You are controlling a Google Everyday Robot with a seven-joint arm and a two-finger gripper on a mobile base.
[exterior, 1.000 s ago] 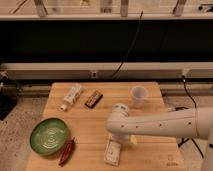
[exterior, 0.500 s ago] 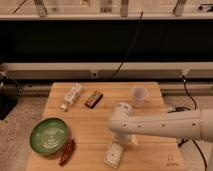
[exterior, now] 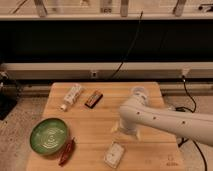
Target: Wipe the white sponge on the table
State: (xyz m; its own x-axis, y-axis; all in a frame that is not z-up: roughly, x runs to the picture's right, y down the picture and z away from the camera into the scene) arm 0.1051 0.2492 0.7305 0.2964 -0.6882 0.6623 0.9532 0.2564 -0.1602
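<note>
Flat off-white rectangular sponge (exterior: 115, 154), greyer at centre, lies low centre on the pale yellowish plank table (exterior: 95, 125), just below the gripper (exterior: 125, 131), which is tucked under the smooth white arm (exterior: 165, 120), its state impossible to tell; a dark wall stands behind.

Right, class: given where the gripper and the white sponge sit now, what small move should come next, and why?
Probably bring the gripper down and toward the near edge, onto the white sponge. The gripper hangs just behind the sponge and apart from it, and the sponge lies flat on the table, not yet held.
</note>
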